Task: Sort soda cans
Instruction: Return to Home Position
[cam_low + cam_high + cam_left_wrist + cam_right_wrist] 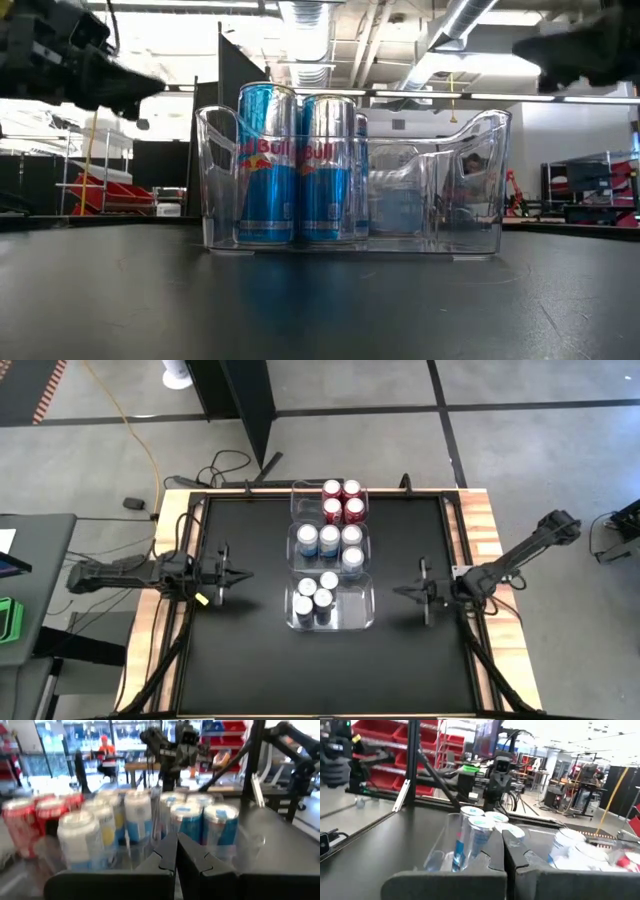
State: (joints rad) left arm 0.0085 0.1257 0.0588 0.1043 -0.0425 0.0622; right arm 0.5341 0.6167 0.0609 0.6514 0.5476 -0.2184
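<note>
Three clear bins stand in a row down the middle of the black table. The far bin (298, 495) holds several red soda cans (341, 500). Light blue and silver cans (330, 543) fill the middle bin, and dark blue cans (316, 600) stand upright in the left half of the near bin (358, 610). My left gripper (247, 575) hangs shut with nothing in it to the left of the bins, pointing level at them. To their right, my right gripper (397, 592) is also shut on nothing and points level toward the near bin. The shut fingertips show in each wrist view (176, 842) (503, 840).
Bare black tabletop (240, 660) lies on both sides of the bins and toward the near edge. A wooden rim (480, 520) frames the table. The right half of the near bin (430, 190) holds no cans. Shelves, stands and a person show in the room beyond.
</note>
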